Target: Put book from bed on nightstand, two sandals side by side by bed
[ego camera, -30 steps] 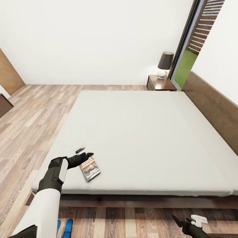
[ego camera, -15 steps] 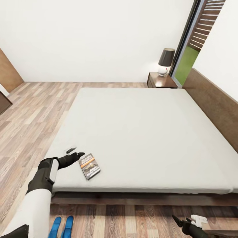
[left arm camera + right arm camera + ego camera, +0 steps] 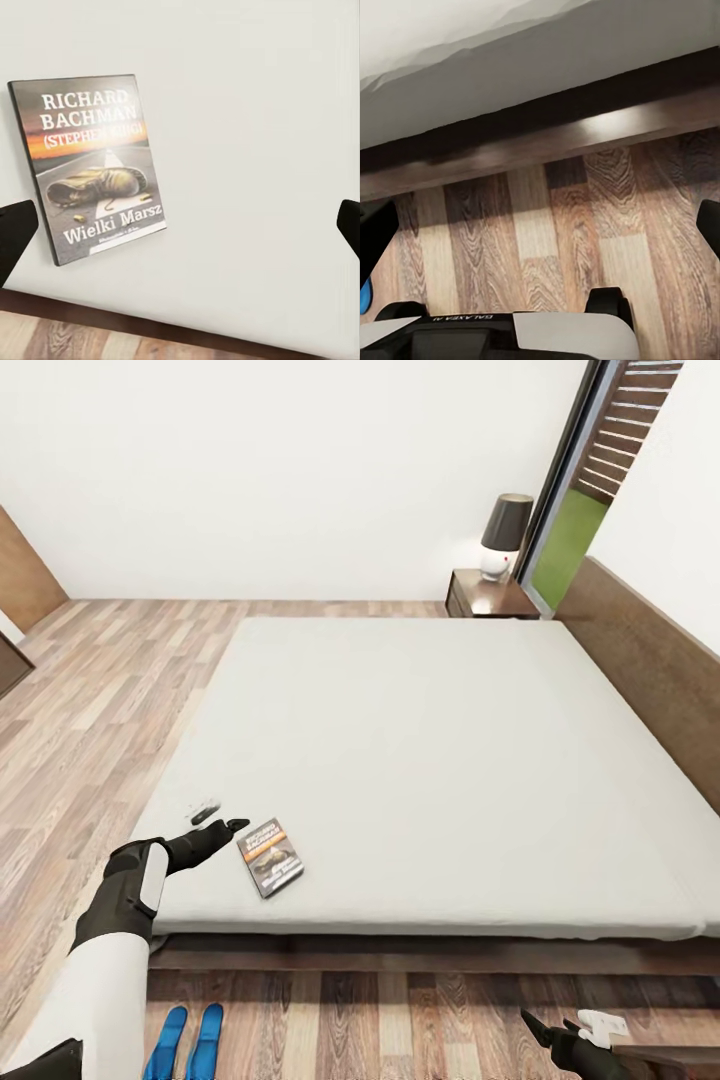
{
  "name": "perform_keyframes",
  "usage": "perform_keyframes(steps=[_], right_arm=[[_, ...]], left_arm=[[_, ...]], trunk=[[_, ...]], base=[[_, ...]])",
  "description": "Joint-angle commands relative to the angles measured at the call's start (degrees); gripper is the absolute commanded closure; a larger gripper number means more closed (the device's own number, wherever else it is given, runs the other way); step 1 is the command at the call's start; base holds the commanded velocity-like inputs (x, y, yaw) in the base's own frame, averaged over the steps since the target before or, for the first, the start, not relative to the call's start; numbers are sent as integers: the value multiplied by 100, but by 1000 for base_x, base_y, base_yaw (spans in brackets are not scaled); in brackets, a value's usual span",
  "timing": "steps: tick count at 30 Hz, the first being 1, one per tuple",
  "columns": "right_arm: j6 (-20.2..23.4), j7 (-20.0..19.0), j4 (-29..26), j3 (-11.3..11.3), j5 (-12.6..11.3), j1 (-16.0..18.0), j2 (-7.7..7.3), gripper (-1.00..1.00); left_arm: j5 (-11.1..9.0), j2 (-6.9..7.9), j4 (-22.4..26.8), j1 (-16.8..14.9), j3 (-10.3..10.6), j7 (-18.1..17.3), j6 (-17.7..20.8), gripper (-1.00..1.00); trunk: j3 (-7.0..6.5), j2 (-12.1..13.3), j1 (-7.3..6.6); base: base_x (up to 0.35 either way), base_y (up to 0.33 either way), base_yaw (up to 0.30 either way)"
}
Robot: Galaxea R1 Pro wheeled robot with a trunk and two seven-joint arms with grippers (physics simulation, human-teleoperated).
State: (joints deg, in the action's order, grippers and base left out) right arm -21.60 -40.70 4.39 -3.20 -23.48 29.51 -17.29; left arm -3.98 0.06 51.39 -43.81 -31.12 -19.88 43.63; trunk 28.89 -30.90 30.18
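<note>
My left gripper (image 3: 213, 819), fingers apart, hovers just beside the book (image 3: 271, 857) on the bed (image 3: 430, 760); next I must straddle its edge.

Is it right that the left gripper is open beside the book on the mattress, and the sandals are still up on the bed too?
Not quite. The sandals lie on the floor by the bed, as the head view shows. The left gripper is open beside the book.
</note>
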Motion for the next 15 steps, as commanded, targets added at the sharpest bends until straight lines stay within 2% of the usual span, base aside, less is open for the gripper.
perform_keyframes(steps=[1, 5, 11, 15], right_arm=[[-29, -34, 27, -32, 3, 11, -2, -100], [-29, -34, 27, -32, 3, 11, -2, -100], [-29, -34, 27, -32, 5, 11, -2, -100], [-29, -34, 27, -32, 5, 11, -2, -100]], left_arm=[[-37, -16, 3, -5, -15, 2, 44, -100], [-33, -42, 3, -5, -12, 5, 42, -100], [-30, -81, 3, -5, -16, 3, 42, -100], [-25, -92, 3, -5, -16, 6, 41, -100]], trunk=[[16, -8, 2], [52, -8, 2], [103, -8, 2], [122, -8, 2]], base=[[0, 0, 0], [75, 0, 0], [220, 0, 0], [67, 0, 0]])
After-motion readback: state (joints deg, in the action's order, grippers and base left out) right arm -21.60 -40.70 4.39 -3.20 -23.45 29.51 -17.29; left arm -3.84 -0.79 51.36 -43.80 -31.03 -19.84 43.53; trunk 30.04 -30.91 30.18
